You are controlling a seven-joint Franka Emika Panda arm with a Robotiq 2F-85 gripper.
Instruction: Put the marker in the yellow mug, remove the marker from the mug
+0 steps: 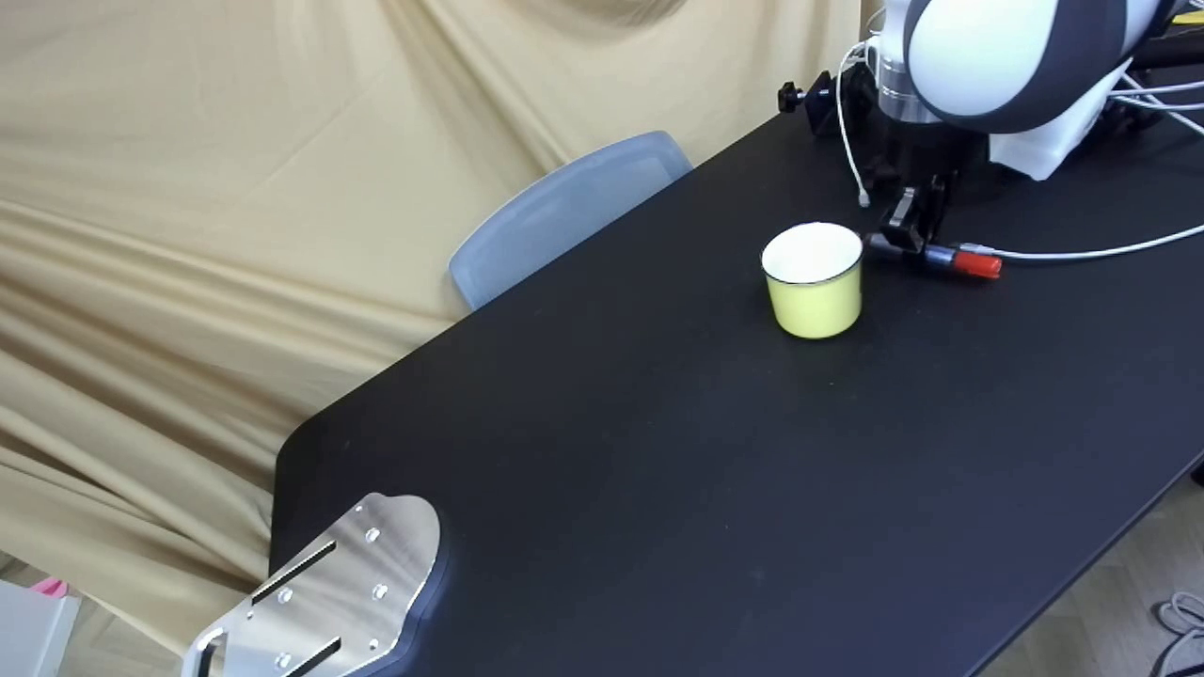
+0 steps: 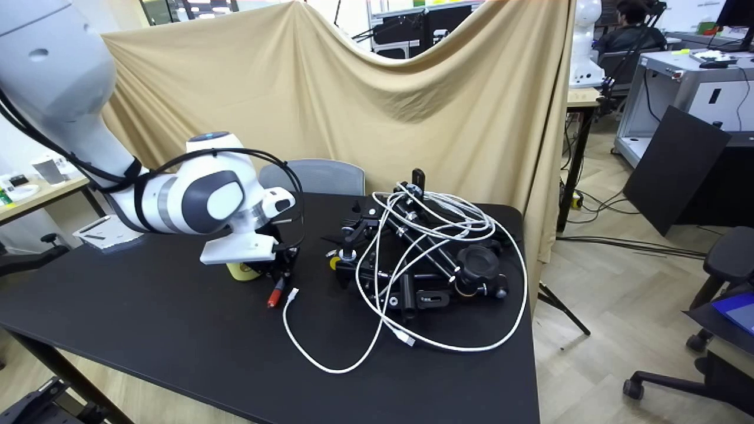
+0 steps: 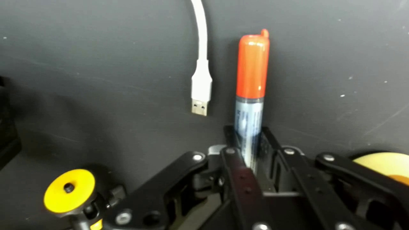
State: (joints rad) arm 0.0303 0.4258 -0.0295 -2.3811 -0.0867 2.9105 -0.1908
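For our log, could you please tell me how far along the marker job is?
Looks done: the gripper straddles the marker. In hand: the grasp, seemingly closed on the marker's body. Left: presumably putting it in the yellow mug and removing it; it's outside the mug, though a finished removal can't be ruled out.

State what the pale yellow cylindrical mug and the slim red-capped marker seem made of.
Yellow mug: smooth, perhaps enamelled metal, given its thin dark rim and white inside; ceramic is possible. Red-capped marker: likely glossy plastic; its cap shows bright highlights.
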